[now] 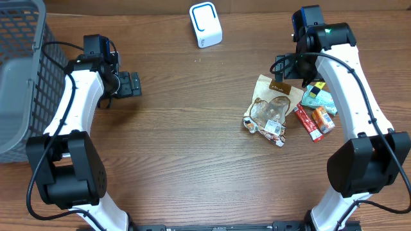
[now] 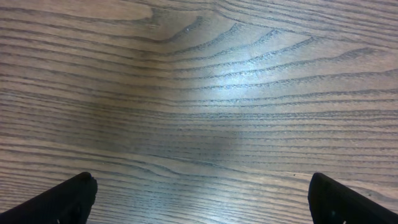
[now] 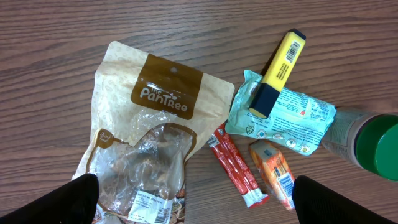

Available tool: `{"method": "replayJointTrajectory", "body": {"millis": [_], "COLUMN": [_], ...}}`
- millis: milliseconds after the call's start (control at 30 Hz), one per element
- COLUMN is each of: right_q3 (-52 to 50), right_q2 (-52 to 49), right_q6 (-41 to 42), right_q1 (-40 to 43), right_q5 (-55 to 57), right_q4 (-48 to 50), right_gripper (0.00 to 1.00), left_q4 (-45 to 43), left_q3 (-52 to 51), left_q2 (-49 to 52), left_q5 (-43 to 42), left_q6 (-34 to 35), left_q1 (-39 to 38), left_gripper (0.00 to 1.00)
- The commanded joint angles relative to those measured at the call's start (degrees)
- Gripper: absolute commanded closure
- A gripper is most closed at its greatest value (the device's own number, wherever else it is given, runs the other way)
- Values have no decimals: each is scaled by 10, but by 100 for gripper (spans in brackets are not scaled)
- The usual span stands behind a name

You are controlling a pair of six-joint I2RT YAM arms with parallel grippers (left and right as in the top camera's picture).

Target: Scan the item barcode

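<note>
Nothing is picked up yet, so I judge this the opening step: choosing an item. My right hand [image 3: 196, 208] hangs spread wide over the brown paper snack pouch with a clear window [image 3: 146, 137], which lies flat on the wooden table [image 3: 62, 37]. A yellow highlighter [image 3: 278, 73] and a pale green packet [image 3: 292, 118] lie just right of the pouch. My left hand [image 2: 199, 202], also spread and empty, is well left of the pouch. Next I'd need to drop, pinch the pouch's edge, and turn its white label [image 3: 152, 208] to the white rounded scanner [image 1: 205, 24] beyond the pouch.
</note>
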State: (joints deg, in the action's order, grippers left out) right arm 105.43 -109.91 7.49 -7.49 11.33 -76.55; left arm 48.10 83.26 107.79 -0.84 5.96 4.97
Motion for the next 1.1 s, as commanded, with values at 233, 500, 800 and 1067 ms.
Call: {"method": "replayJointTrajectory", "body": {"millis": [233,500,800,1067], "right_q3": [-1,-1,-1,-1], "right_q2": [3,124,355,545], "right_q6": [4,4,4,4], "right_q1": [-4,-23,-23,-23], "right_q5": [-1,-1,-1,0], "right_q4": [2,2,2,-5], "right_gripper": [0,0,0,0], "left_q4": [-1,-1,-1,-1], "left_q3": [11,11,11,11], "left_q2": [4,4,4,4], "left_q5": [-2,-2,-2,-2], "left_q6": [-6,-6,-6,-6], "left_q1": [-1,-1,-1,-1], "left_gripper": [0,0,0,0]}}
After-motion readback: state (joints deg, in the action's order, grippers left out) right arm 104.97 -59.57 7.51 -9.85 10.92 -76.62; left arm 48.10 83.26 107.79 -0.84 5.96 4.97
